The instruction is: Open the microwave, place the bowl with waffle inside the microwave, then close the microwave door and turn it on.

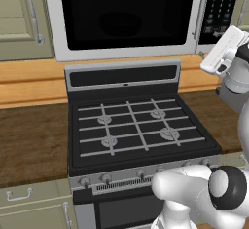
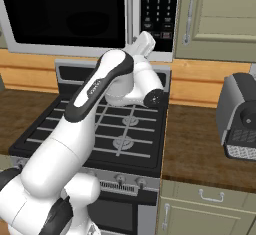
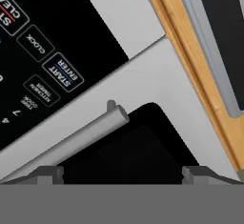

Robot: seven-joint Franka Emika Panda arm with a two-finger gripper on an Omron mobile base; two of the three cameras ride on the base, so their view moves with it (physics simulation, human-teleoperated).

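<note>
Above one stove, one microwave carries one handle.

Silver-grey frame on the microwave, black glass in the microwave door, black keypad with white lettering, silver bar handle; black stove with grey grates; dark brown wood counter; grey coffee machine

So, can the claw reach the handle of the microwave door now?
Probably yes. The open claw is right at the lower end of the handle on the shut microwave door, and nothing lies between them.
</note>
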